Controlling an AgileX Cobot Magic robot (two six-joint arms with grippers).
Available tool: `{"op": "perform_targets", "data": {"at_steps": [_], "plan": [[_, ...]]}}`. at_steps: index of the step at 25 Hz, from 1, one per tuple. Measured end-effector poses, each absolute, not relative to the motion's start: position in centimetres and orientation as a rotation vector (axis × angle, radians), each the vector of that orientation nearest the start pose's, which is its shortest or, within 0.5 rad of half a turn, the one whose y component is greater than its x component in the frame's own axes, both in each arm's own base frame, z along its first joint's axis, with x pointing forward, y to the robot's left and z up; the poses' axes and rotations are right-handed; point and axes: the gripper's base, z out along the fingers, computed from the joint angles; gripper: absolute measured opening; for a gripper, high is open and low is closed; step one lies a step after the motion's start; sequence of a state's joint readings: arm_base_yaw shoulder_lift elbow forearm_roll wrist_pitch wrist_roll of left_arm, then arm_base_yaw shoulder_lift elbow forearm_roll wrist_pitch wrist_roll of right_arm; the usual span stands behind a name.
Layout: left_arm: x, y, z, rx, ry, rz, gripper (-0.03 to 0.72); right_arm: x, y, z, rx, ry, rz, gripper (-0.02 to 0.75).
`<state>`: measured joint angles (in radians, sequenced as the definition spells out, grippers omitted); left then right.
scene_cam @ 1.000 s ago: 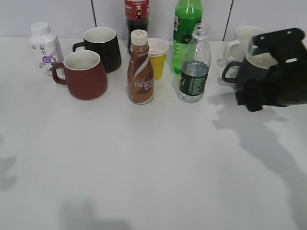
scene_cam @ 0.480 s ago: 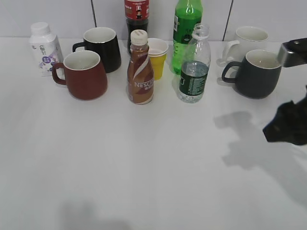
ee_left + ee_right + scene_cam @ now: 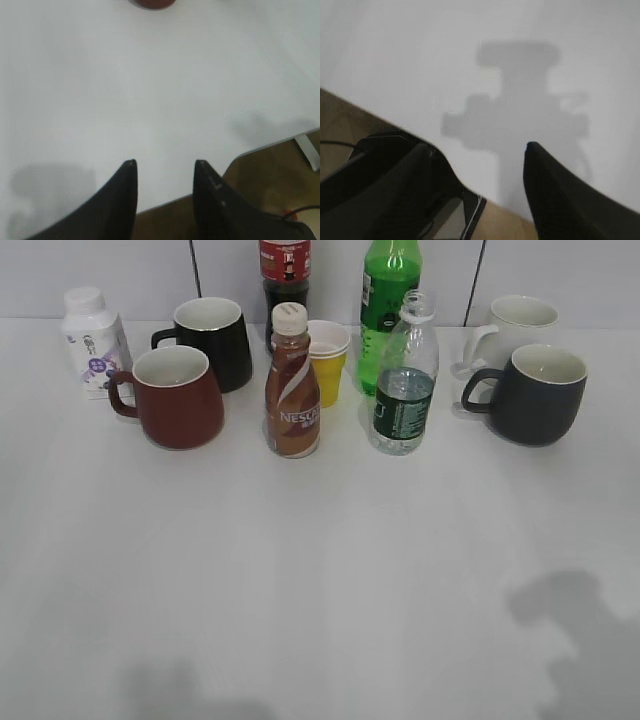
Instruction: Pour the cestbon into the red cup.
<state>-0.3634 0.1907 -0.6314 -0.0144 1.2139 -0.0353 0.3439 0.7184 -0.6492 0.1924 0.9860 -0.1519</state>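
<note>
Cestbon (image 3: 403, 380) upright, well apart from red cup (image 3: 176, 397); Nescafe bottle (image 3: 292, 385) between

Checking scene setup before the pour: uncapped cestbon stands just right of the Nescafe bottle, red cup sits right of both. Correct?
Not quite. The red cup sits left of both, not right, as the exterior view shows. The rest holds: the uncapped cestbon stands just right of the Nescafe bottle.
</note>
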Motion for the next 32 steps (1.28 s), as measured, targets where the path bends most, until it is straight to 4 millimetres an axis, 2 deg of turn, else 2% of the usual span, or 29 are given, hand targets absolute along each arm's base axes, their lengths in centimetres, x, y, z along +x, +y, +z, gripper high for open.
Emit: {"op": "perform_targets", "data": {"at_steps": [3, 6, 10, 13, 32], "plan": [[-0.1, -0.1, 28.9, 0.366, 2.191, -0.239, 0.288, 7.4, 4.0, 27.9, -0.564, 2.463, 0.293, 0.446], [-0.3, 0.0, 29.0, 0.381, 2.132, -0.233, 0.288, 4.8, 2.9, 27.6, -0.543, 2.374, 0.276, 0.446], [0.1, -0.2, 28.7, 0.402, 2.096, -0.225, 0.288, 2.2, 1.8, 28.2, -0.509, 2.193, 0.273, 0.446], [0.4, -0.3, 28.5, 0.400, 2.087, -0.235, 0.288, 1.1, 1.3, 28.0, -0.492, 2.114, 0.261, 0.446], [0.4, -0.3, 28.5, 0.398, 2.080, -0.234, 0.288, 0.8, 1.1, 28.1, -0.480, 2.073, 0.255, 0.446]]}}
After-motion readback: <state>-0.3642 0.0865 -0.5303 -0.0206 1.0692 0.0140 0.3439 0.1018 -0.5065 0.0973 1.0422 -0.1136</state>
